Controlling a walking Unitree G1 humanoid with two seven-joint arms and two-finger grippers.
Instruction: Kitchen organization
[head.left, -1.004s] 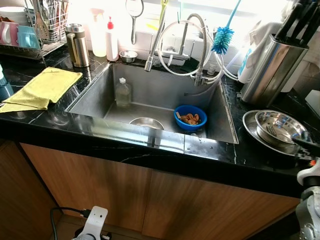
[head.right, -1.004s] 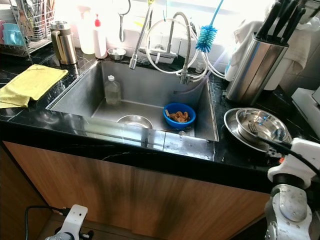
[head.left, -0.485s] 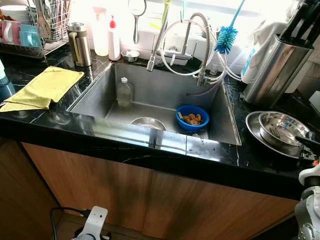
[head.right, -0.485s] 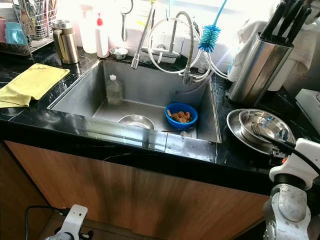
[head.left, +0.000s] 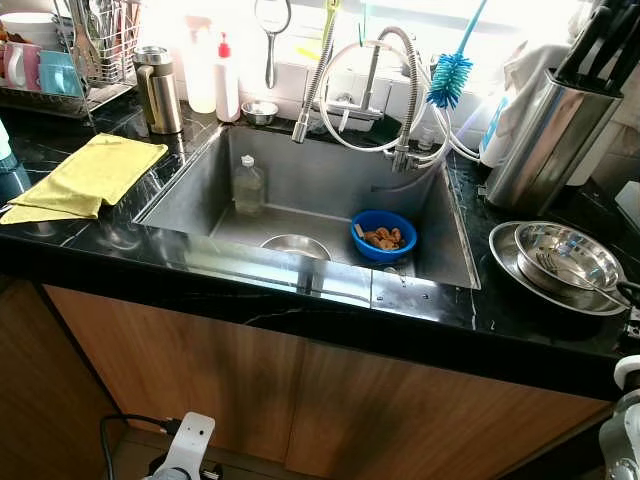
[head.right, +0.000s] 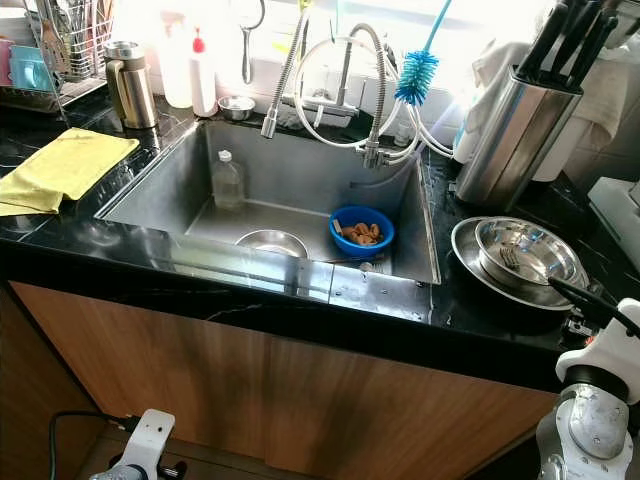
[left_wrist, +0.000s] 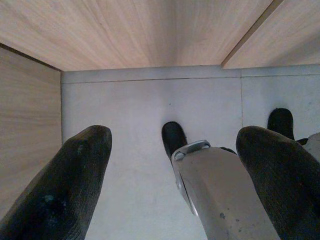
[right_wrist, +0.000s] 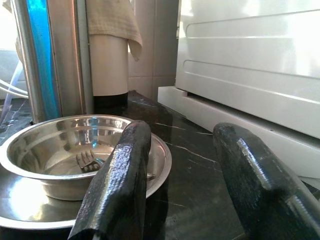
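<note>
Right gripper (right_wrist: 175, 185): fingers spread, empty, at the counter's near right edge.
Left gripper (left_wrist: 175, 185): spread, idle, low by the floor.
Steel bowl (head.right: 525, 250): holds a fork (head.right: 510, 262), sits on plate (head.right: 470, 268), right of sink (head.right: 180, 190).
Risk: we judge a low reach could nudge the plate's rim, sliding the stack.

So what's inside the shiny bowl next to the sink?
A fork lies inside the steel bowl. The bowl sits on a steel plate, and what is under it is hidden.

Steel bowl (head.right: 527, 252) holding fork (head.right: 512, 261) sits on plate (head.right: 466, 250).
</note>
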